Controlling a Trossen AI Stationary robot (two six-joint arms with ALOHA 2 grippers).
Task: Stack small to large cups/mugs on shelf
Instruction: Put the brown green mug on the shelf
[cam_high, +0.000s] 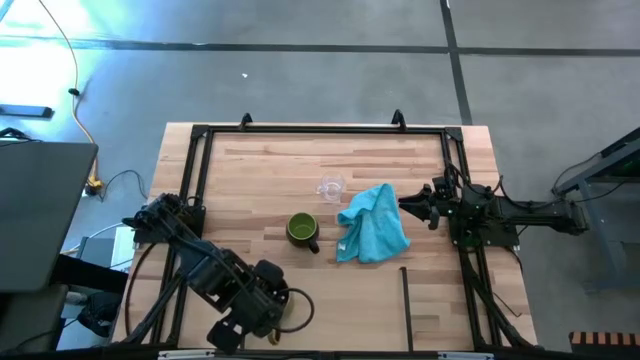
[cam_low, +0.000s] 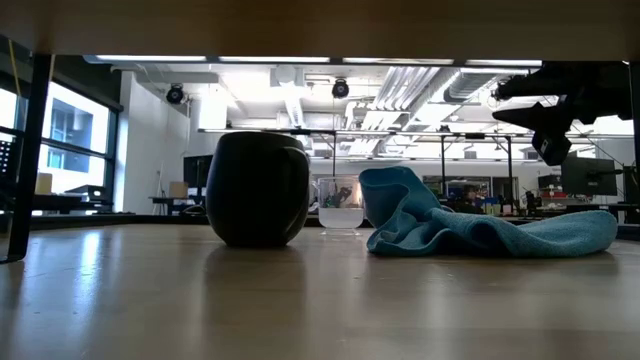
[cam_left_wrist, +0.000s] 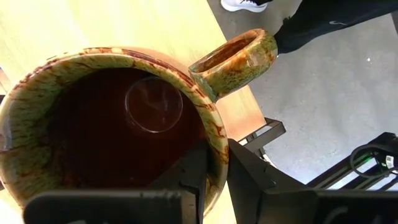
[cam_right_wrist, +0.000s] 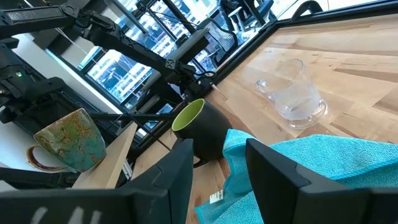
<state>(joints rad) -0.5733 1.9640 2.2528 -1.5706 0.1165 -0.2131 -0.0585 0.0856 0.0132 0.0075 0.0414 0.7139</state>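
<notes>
High view: left gripper (cam_high: 262, 300) clamped on brown mug (cam_left_wrist: 106, 130) rim near front-left edge; green mug (cam_high: 303, 230) and glass cup (cam_high: 331, 187) lay up-table; right gripper (cam_high: 415, 205) apart beside cloth (cam_high: 374, 222).

From my station I take the cloth (cam_high: 373, 236) as landmark. The handled mug (cam_high: 303, 230) stands on the table (cam_high: 260, 170) just to the cloth's left, upright. The glass cup (cam_high: 331, 187) sits behind the gap between mug and cloth, apart from both. The right pincer (cam_high: 409, 204) hangs just off the cloth's right edge. The left pincer (cam_left_wrist: 214, 186) holds a second mug (cam_left_wrist: 118, 124) by its rim off the table's front left, far from the cloth.
</notes>
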